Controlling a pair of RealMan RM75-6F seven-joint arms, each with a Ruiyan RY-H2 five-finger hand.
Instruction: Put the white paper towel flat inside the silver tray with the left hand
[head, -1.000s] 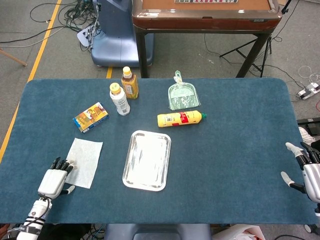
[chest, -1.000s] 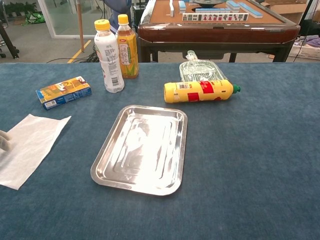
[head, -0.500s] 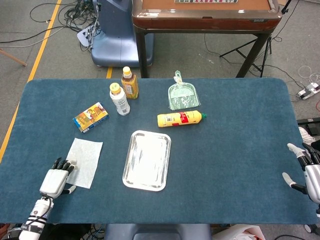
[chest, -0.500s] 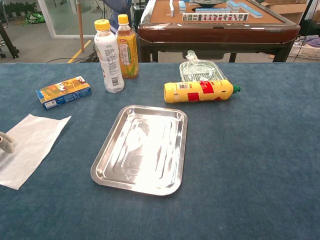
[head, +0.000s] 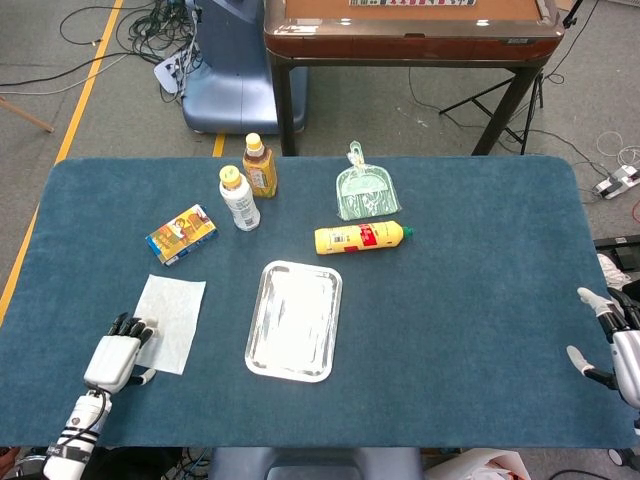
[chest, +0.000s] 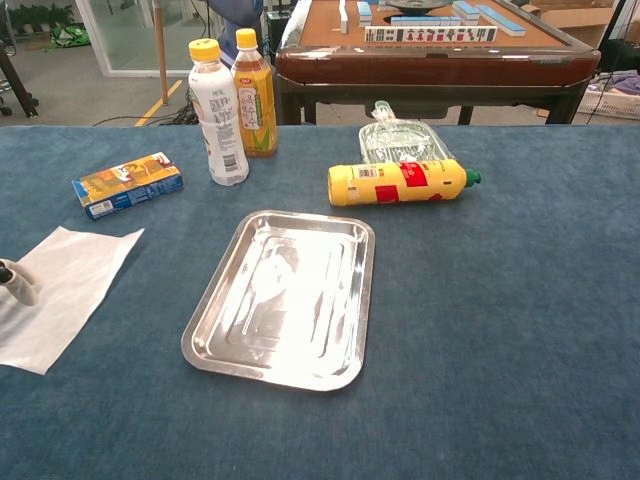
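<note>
The white paper towel lies flat on the blue table, left of the silver tray. The tray is empty and sits in the middle of the table. My left hand is at the towel's near left corner, its pale fingertips spread and resting on the towel's edge. It holds nothing. In the chest view only one fingertip shows at the left border, on the towel. My right hand hangs open above the table's right edge, far from both.
Behind the towel lies a small yellow-and-blue box. A white bottle and an amber bottle stand at the back left. A yellow bottle lies on its side behind the tray, with a green dustpan beyond it.
My left hand has slid a little to the right along the towel's left edge, so a fingertip now shows further in the chest view. The right hand shifted slightly.
</note>
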